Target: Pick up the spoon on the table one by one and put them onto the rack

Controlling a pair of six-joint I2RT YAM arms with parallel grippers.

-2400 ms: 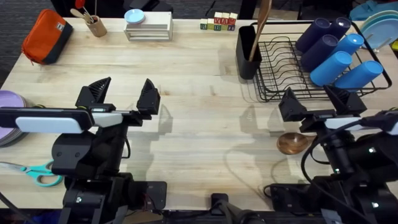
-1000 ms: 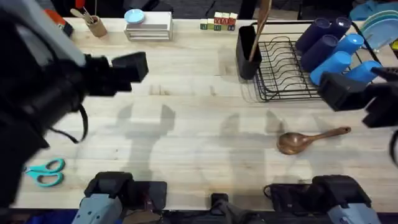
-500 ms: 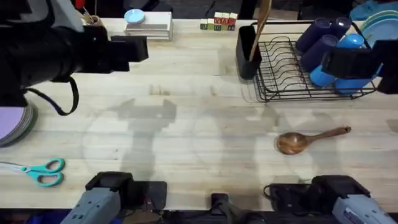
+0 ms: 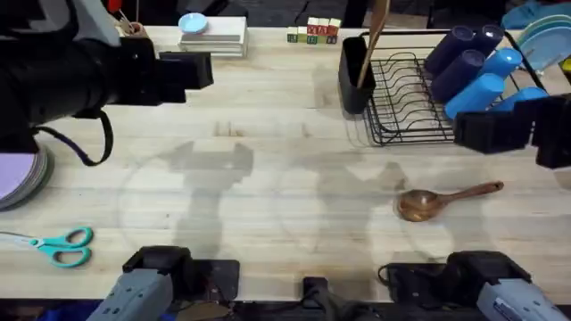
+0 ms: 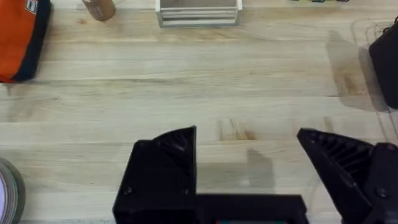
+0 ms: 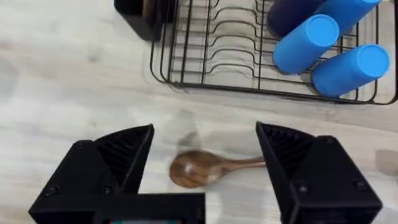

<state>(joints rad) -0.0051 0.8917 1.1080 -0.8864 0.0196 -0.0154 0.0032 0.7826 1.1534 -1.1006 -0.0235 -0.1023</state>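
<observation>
Fingers (image 6: 292,152) spread wide over spoon (image 6: 208,168).

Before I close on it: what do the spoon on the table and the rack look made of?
The spoon looks like wood with a glossy reddish-brown finish: its bowl carries a sheen. The rack looks like thin black wire, probably coated metal, with an even dark surface; the coating itself I cannot confirm.

1. The left gripper (image 5: 249,155) has its two black fingers (image 5: 171,155) spread wide apart, with nothing between them.
2. Under it lies the light wood table (image 5: 205,81).
3. An orange pouch (image 5: 22,34) sits far off at one side.
4. A white stand (image 5: 198,11) and a small brown cup (image 5: 99,9) stand at the far edge.
5. Something black (image 5: 385,59) shows at the other side.
</observation>
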